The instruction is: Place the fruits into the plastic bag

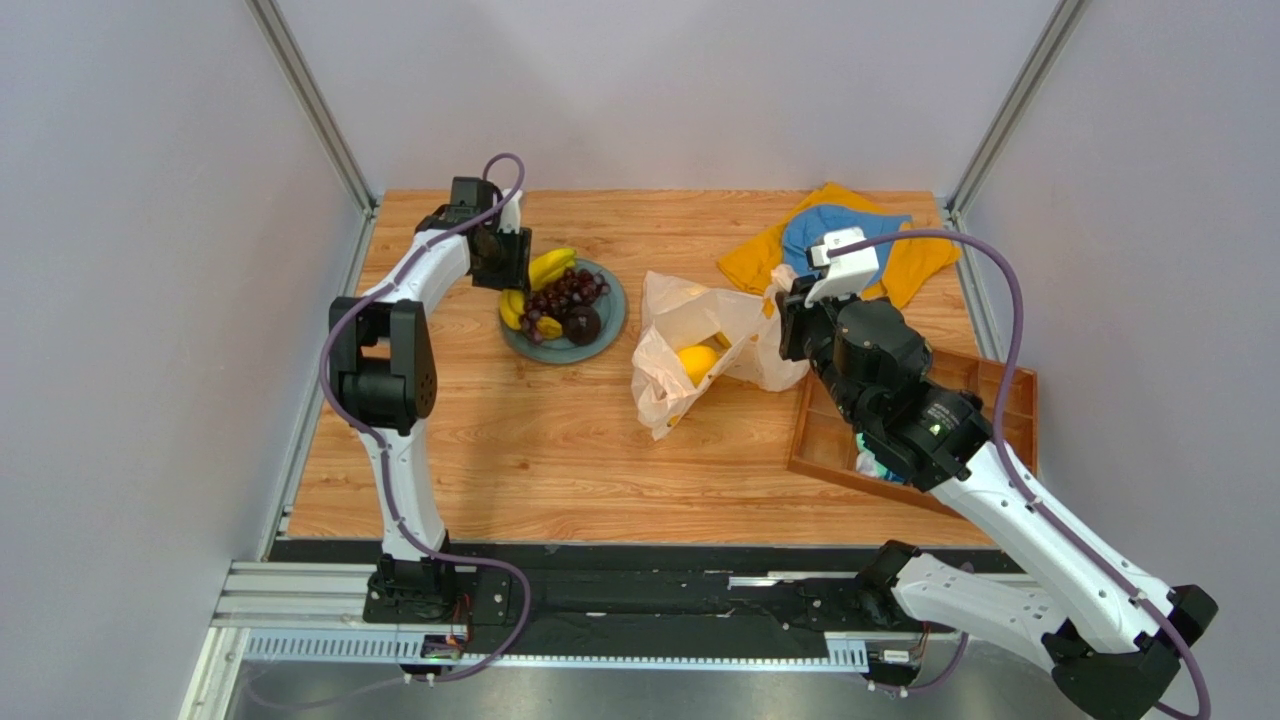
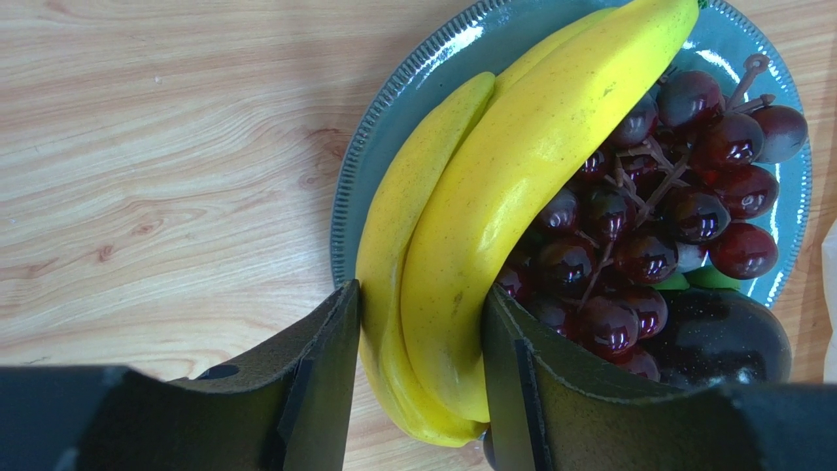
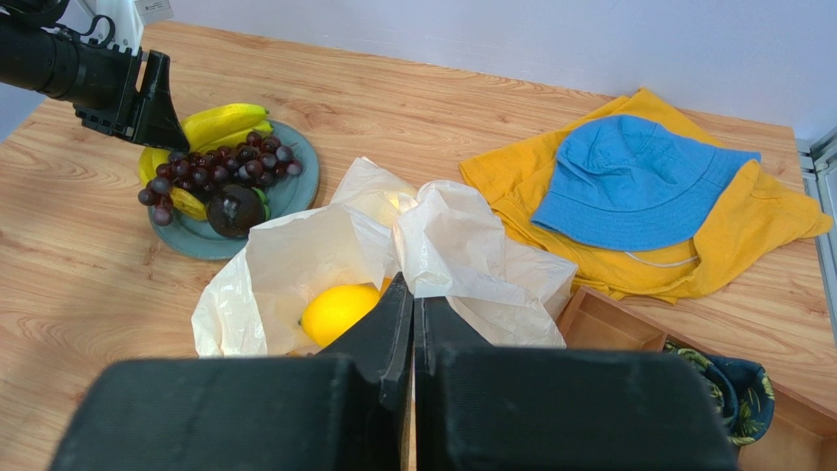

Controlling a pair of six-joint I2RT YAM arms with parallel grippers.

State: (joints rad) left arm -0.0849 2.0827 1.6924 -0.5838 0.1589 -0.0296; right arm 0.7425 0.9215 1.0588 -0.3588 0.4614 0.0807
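Note:
A set of yellow bananas (image 2: 511,177), dark purple grapes (image 2: 668,206) and a dark round fruit (image 2: 722,339) lie on a grey-blue plate (image 2: 393,118). My left gripper (image 2: 420,289) is closed around the near end of the bananas, one finger touching each side; they still rest on the plate (image 1: 601,342). The plastic bag (image 3: 472,245) lies open at mid-table with a round yellow fruit (image 3: 339,311) inside. My right gripper (image 3: 413,285) is shut on the bag's upper edge and holds it up. In the top view the left gripper (image 1: 504,270) is at the plate's left, the right gripper (image 1: 789,293) at the bag's (image 1: 706,323) right.
An orange cloth (image 3: 688,265) with a blue hat (image 3: 639,182) on it lies at the back right. A wooden tray (image 1: 842,435) sits at the right under my right arm, with a dark patterned item (image 3: 737,383) in it.

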